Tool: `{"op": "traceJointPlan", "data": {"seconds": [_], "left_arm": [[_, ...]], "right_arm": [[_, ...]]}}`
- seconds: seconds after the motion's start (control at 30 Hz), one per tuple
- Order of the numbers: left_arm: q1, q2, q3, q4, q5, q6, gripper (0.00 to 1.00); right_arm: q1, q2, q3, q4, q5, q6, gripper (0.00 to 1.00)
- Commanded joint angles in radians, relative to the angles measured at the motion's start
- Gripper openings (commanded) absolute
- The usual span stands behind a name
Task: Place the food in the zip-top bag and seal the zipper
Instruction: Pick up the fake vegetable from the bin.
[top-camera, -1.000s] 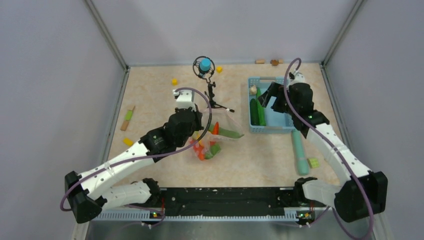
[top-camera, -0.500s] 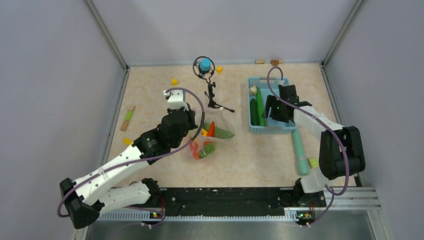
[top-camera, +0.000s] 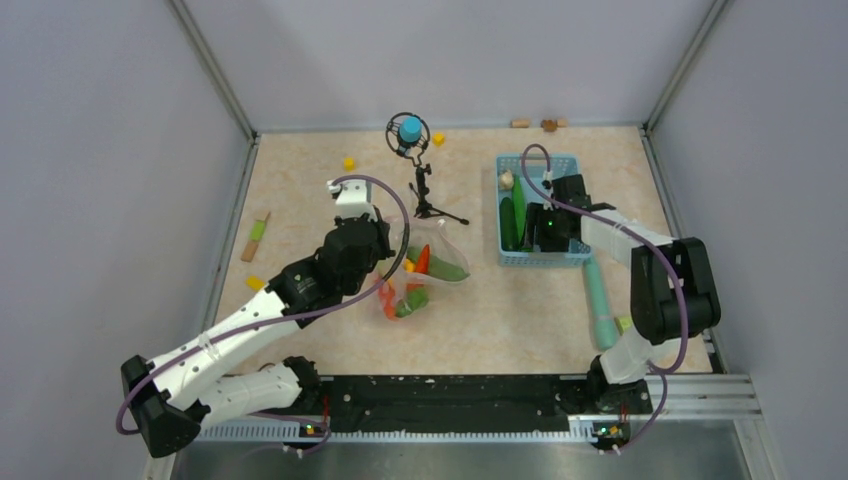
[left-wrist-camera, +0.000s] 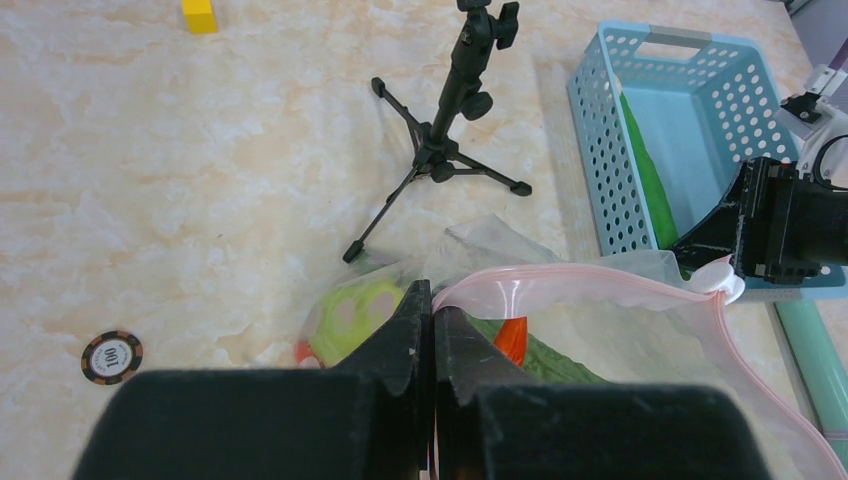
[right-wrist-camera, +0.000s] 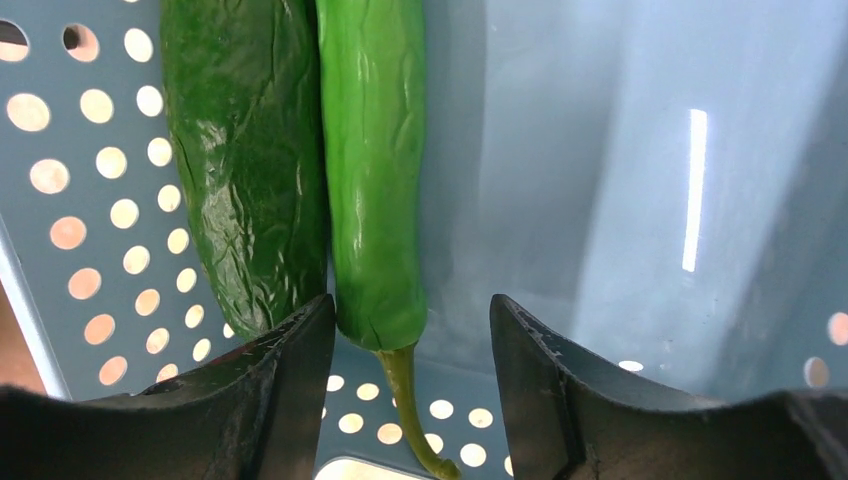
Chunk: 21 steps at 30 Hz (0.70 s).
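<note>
Near the middle of the desk (top-camera: 300, 190): left tool (left-wrist-camera: 432, 302), jaws pressed flat together on the zipper (left-wrist-camera: 600, 275) of the zip-top bag (left-wrist-camera: 640, 350). Holds that pink edge above the rest of the bag, which slumps on the surface. Inside bag: orange carrot (top-camera: 424, 257), green piece (top-camera: 447, 268), red-orange piece (top-camera: 386, 298); exact count unclear through the plastic. Behind bag: small black tripod (left-wrist-camera: 440, 150).

At right: light blue basket (top-camera: 540, 260), right tool (right-wrist-camera: 410, 308) inside it. Jaws apart, straddling stem end of smooth green chili pepper (right-wrist-camera: 375, 170); clear gap on one side, nothing gripped. Touching alongside it: darker wrinkled cucumber (right-wrist-camera: 250, 170). At basket's far left corner: beige garlic bulb. Just outside basket's near right corner: pale teal cylinder (top-camera: 598, 300).
</note>
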<state>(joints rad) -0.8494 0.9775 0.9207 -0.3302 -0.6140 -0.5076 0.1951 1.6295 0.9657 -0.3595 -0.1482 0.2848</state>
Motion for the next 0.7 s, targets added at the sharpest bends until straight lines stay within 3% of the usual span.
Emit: {"op": "traceJointPlan", "data": {"seconds": [0.0, 0.17, 0.53, 0.67], "left_arm": [[0.012, -0.002, -0.011, 0.036, 0.001, -0.007, 0.00], [0.015, 0.002, -0.011, 0.037, 0.020, -0.009, 0.00], [0.018, 0.006, -0.008, 0.036, 0.033, -0.017, 0.00], [0.018, 0.002, -0.006, 0.032, 0.034, -0.020, 0.00]], "right_arm": [[-0.002, 0.020, 0.047, 0.000, -0.058, -0.025, 0.56], [-0.003, 0.026, 0.049, -0.001, -0.087, -0.027, 0.48], [-0.001, 0.068, 0.048, -0.001, -0.078, -0.009, 0.43], [0.000, 0.066, 0.050, 0.003, -0.073, -0.003, 0.21]]}}
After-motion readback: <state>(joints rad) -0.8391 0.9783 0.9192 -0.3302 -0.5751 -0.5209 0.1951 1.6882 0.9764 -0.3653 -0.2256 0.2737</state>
